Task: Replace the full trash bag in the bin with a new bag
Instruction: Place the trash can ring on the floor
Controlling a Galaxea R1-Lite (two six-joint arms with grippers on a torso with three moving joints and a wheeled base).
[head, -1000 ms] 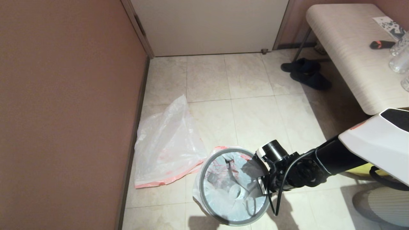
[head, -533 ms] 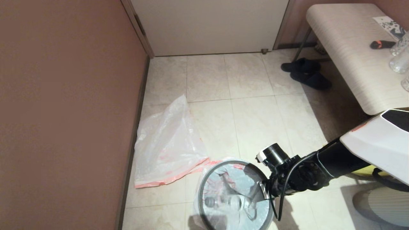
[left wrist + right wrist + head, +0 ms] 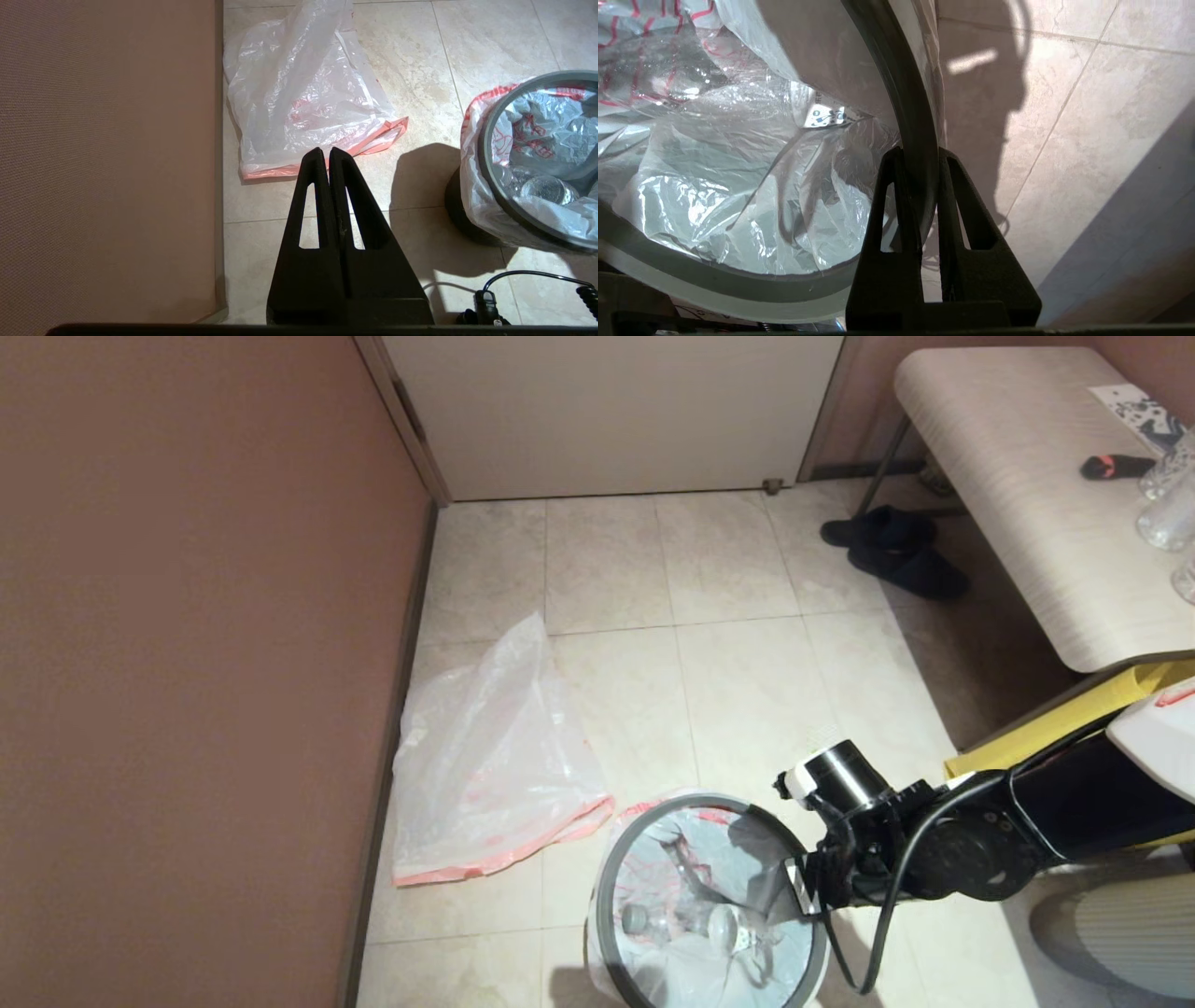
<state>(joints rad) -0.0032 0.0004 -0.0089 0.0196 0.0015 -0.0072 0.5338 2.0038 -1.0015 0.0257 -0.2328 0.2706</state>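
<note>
With the grey ring rim (image 3: 906,93) clamped between the fingers of the right gripper (image 3: 919,161), the bin (image 3: 709,905), its full trash bag (image 3: 695,933) inside, has been dragged rightward, away from the new bag (image 3: 485,784) lying flat by the wall, while the left gripper (image 3: 326,156) is held closed and empty, so bag removal is judged not yet begun.

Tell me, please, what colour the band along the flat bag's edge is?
Pink-red, on the new bag; the left wrist view shows it best.

a lived-in room, likely a home: tiled floor (image 3: 719,616), closed door (image 3: 607,411), dark slippers (image 3: 896,555) under a bench-like table (image 3: 1036,495).
</note>
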